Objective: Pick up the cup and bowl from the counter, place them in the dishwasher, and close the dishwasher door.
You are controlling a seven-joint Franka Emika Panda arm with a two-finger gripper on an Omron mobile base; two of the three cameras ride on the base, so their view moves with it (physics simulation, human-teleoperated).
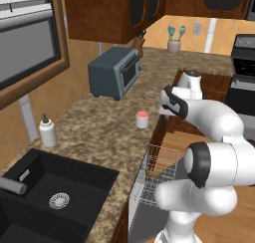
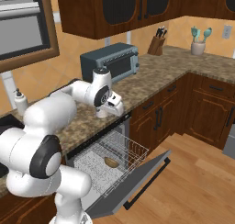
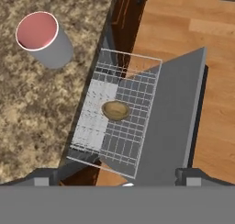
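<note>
Counter (image 1: 99,122), cup (image 1: 142,119) upright, mouth up

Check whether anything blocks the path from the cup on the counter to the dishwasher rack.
Nothing visible does. The cup stands alone on the counter near its edge, the dishwasher door is down, and the rack is pulled out, holding just the bowl mid-rack.

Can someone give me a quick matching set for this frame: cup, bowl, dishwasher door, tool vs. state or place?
Things:
1. cup
2. bowl
3. door
4. tool

States:
A. down, open
B. in the wire rack
C. open, holding nothing
D. upright on the counter

Pairs: 1-D, 2-B, 3-A, 4-C
</note>
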